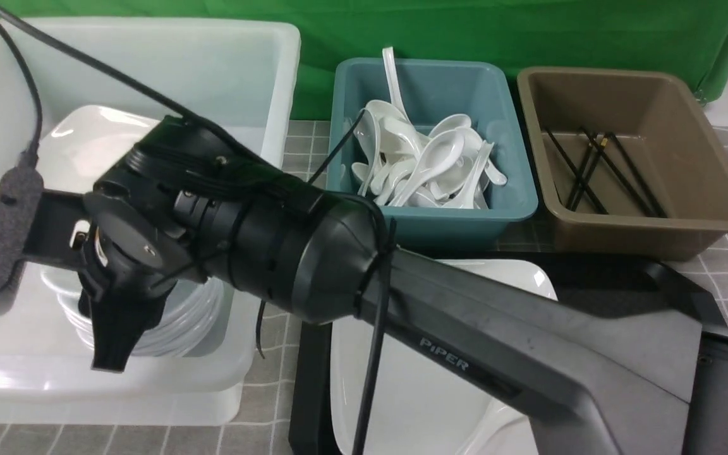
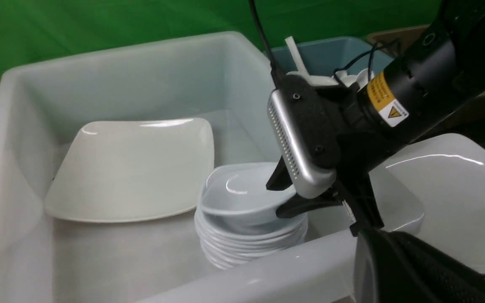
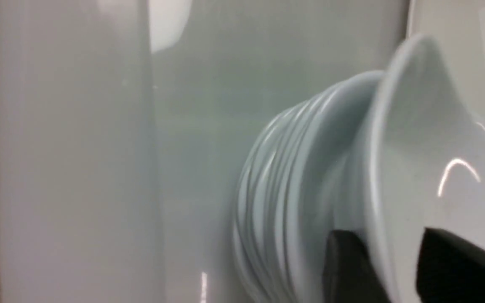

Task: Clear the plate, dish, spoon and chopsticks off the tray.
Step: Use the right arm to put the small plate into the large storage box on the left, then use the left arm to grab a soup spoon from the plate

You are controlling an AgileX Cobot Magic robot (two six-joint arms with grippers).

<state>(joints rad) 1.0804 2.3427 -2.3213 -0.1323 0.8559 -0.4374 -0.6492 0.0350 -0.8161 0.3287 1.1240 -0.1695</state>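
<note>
Risk sat mostly with the dish (image 2: 242, 193), which lay on top of a stack of similar dishes (image 2: 251, 244) inside the white tub (image 2: 133, 54), at the robot's left of the tray (image 1: 310, 392). The right pincer (image 2: 278, 198) was spread, with one finger inside the dish and one outside its rim. In the right wrist view a gap showed beside the rim, so I judge that it was not pinching the dish at that moment. If the arm rose at a slant, a finger could catch the rim and lift or tip the dish. The dish seemed to sit a little crooked on the stack, so a small pull might slide it off or push the stack against the tub wall. A second danger was the leaning plate (image 2: 133, 168) inside the tub, farther from the tray than the stack: a wide swing of the arm could knock it. The plate (image 1: 414, 392) lay on the tray, directly under the right arm, not yet cleared. It was glossy and wide, so it would probably slip from a thin grip on its edge. Behind the tray, white spoons (image 1: 427, 164) filled the teal tub (image 1: 503, 212) and black chopsticks (image 1: 617, 167) lay in the brown tub (image 1: 655, 234); I could not tell which spoon was the task's one. The left pincer (image 2: 377, 248) was pressed together, and I saw nothing in it.
</note>
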